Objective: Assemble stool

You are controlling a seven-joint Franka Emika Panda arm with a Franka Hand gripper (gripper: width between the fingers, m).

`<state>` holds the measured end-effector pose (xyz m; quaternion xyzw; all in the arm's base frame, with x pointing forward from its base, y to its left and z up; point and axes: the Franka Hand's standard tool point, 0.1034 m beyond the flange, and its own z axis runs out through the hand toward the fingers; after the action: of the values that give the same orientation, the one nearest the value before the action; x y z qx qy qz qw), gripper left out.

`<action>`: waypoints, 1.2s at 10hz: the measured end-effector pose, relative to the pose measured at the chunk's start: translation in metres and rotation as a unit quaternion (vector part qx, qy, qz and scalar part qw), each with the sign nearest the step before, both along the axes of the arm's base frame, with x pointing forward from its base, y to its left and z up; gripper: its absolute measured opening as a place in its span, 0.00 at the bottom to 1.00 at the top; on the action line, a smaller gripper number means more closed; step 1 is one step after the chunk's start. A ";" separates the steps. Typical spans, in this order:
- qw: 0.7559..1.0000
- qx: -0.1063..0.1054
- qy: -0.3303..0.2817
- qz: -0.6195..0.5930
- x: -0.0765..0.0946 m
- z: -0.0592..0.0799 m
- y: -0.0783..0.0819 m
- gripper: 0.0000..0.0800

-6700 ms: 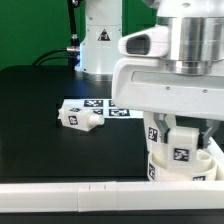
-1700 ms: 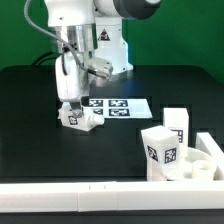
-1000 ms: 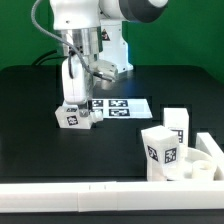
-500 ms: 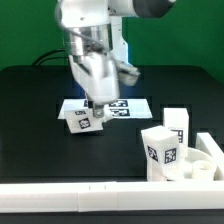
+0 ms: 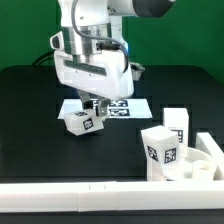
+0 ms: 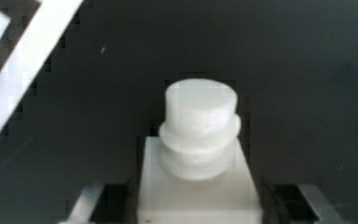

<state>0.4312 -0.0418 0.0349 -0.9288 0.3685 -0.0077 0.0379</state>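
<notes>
Fingers (image 5: 96,104) of the white arm (image 5: 92,40) are closed on one blocky leg (image 5: 83,121) of the stool, pinching it by its flat sides. The leg hangs tilted just in front of the marker board (image 5: 128,108), toward the board's end on the exterior view's left. Whether a lower corner touches the black table (image 5: 40,130) I cannot tell. From the wrist camera, the leg's stepped round peg (image 6: 197,115) points away from the wrist, bare and free.

Further to the exterior view's right, well apart from the marker board, sits the shallow round seat (image 5: 205,168), only partly in frame. Two more legs (image 5: 160,146) stand at it, close together, the front one tilted. Whether they are pushed into sockets or merely standing in the dish is hard to make out.

To my eye the job is at the reorienting stage: a leg is in the grip and needs turning where it is before a new grip. The next move calls for setting it back down just in front of the board and letting it go. The peg later has to be turned to face an empty socket and lowered without knocking the two legs already there.
</notes>
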 end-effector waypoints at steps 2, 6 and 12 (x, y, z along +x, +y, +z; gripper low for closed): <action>0.990 -0.001 -0.001 0.140 -0.008 -0.005 -0.009 0.41; 0.979 -0.026 -0.006 0.202 -0.020 -0.010 -0.020 0.41; 0.950 0.129 0.193 0.209 0.027 0.011 -0.030 0.81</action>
<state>0.4579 -0.0718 0.0459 -0.9559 0.1639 0.2276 0.0867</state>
